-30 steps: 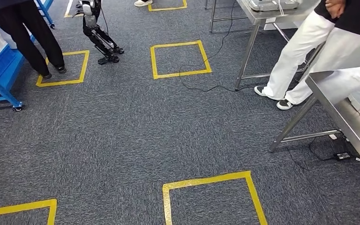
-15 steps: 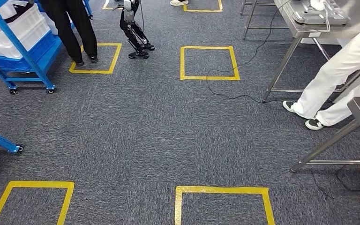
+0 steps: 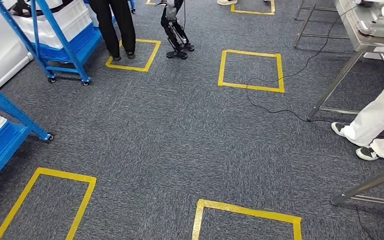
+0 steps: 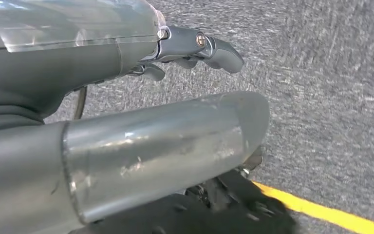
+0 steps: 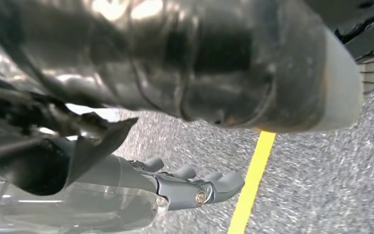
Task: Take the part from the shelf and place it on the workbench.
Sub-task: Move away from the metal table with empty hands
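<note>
The part itself cannot be picked out. White plastic crates [image 3: 67, 22] sit on the blue metal wheeled shelf [image 3: 60, 47] at the far left of the head view, and a second blue shelf [image 3: 2, 132] stands nearer, at the left edge. Both robot hands hang over grey carpet, well apart from either shelf. The left hand [image 4: 195, 48] holds nothing, its fingers loosely curled and apart; the right hand [image 5: 195, 187] is likewise empty, fingers slightly bent. Five yellow tape squares mark the carpet [image 3: 180, 130]. Two steel workbenches stand at the far right, a black cable [image 3: 280, 107] trailing from one. A person in dark trousers [image 3: 115, 25] stands by the far shelf, another in white trousers [image 3: 375, 125] near the benches, and a small black legged robot [image 3: 175, 30] stands between them.
</note>
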Robot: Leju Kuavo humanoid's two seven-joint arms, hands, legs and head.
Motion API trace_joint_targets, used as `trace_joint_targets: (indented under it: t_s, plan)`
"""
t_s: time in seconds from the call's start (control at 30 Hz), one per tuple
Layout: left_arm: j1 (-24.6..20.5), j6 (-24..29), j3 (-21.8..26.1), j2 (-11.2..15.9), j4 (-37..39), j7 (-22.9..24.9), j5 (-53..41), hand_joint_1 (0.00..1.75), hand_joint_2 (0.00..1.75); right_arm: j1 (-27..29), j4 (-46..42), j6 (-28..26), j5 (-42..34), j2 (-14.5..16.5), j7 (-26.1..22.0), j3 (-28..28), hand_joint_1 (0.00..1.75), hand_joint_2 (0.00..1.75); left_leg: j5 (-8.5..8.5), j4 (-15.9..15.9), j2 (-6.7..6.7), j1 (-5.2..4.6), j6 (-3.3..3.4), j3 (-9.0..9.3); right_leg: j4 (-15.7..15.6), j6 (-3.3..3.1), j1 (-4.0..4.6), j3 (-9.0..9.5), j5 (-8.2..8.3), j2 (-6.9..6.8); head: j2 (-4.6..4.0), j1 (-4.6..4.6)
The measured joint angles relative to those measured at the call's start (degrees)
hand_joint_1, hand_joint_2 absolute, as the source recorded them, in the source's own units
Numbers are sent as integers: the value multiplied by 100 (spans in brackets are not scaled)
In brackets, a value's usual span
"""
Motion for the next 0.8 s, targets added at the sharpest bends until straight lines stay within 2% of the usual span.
trace_joint_targets:
  t_s: [0.03,0.07,0.13,0.17,0.23,0.27,0.3,0.33,0.37,0.4,0.43,0.47,0.5,0.53,0.6,0.67,0.7,0.73,0.8]
  plan:
    - [-7,0,1,7,0,-2,1,0,0,1,-1,2,0,0,7,11,0,0,90,-287,83,-22,31,144,2,28,6,22,-19,-51,0,0]
    - [-12,-1,2,13,1,-4,1,0,0,-2,-2,2,0,0,11,21,0,0,118,-436,132,-46,60,213,3,59,8,38,-35,-97,0,0]
    - [-2,-2,8,22,2,-4,0,0,0,-22,-5,-1,0,0,15,37,0,0,115,-486,55,-77,111,207,-10,119,0,71,-48,-180,0,0]
    - [11,-3,15,25,3,-3,-1,0,0,-33,-9,-2,0,-1,18,50,0,0,137,-521,0,-67,140,229,3,153,-12,90,-66,-154,0,0]
    - [14,-6,31,28,11,-3,-1,0,0,-31,-14,-7,0,-2,19,71,0,0,192,-602,-108,-33,213,278,255,203,-30,5,-255,118,0,1]
    - [6,-8,37,28,15,-4,-1,0,0,-22,-16,-8,0,-2,19,79,0,0,212,-623,-162,-18,240,295,553,216,-44,-133,-432,301,0,1]
    - [-6,-10,41,30,18,-4,-1,0,0,-12,-16,-10,1,-2,20,81,0,0,216,-627,-219,-18,260,289,930,219,-50,-326,-627,427,0,1]
    - [-15,-13,45,32,19,-5,-1,0,0,-4,-15,-9,2,-2,20,83,0,0,215,-622,-286,-22,268,283,1302,224,-56,-524,-771,478,0,1]
    - [-18,-17,50,33,20,-4,-1,0,0,2,-15,-8,5,-2,21,84,0,0,213,-616,-363,-25,269,285,1545,230,-61,-666,-813,494,0,1]
    - [-17,-21,57,34,22,-3,-2,0,0,7,-15,-4,8,-2,22,84,0,0,207,-607,-446,-26,266,291,1579,233,-65,-714,-728,501,0,1]
    - [-15,-23,66,34,24,-1,-4,0,0,10,-16,-1,10,-2,21,84,0,0,198,-592,-534,-24,256,301,1389,233,-70,-657,-534,521,0,1]
    - [-14,-26,74,34,26,1,-10,0,0,13,-16,2,11,-3,21,84,0,0,183,-571,-618,-20,240,311,1023,229,-79,-512,-281,575,0,2]
    - [-14,-27,81,33,28,3,-17,0,0,16,-16,3,12,-3,22,84,0,0,163,-547,-692,-20,217,308,643,223,-88,-354,-92,699,0,2]
    - [-18,-29,86,32,31,4,-23,0,0,19,-17,4,14,-3,20,85,0,0,142,-516,-765,-22,186,295,347,215,-94,-231,27,807,0,1]
    - [-18,-32,92,30,33,8,-31,0,0,21,-24,8,16,-3,18,87,0,0,124,-482,-876,-18,115,249,128,188,-82,-144,50,916,0,1]
    - [-2,-34,98,35,36,17,-35,0,0,21,-44,17,17,-2,18,97,0,0,123,-473,-950,8,42,220,93,124,-69,-131,71,795,0,1]
    - [9,-34,101,39,37,23,-37,0,0,24,-55,23,17,-3,19,102,0,0,83,-418,-874,14,11,193,65,81,-70,-117,82,732,0,1]
    - [11,-36,103,44,38,29,-38,0,0,30,-62,28,17,-2,19,108,0,0,-13,-271,-734,15,-14,123,37,41,-78,-104,95,660,0,1]
    - [-6,-39,104,48,39,37,-37,0,0,48,-67,38,19,-3,21,111,0,0,-360,367,-387,18,-59,-197,9,-14,-68,-92,94,499,0,-1]
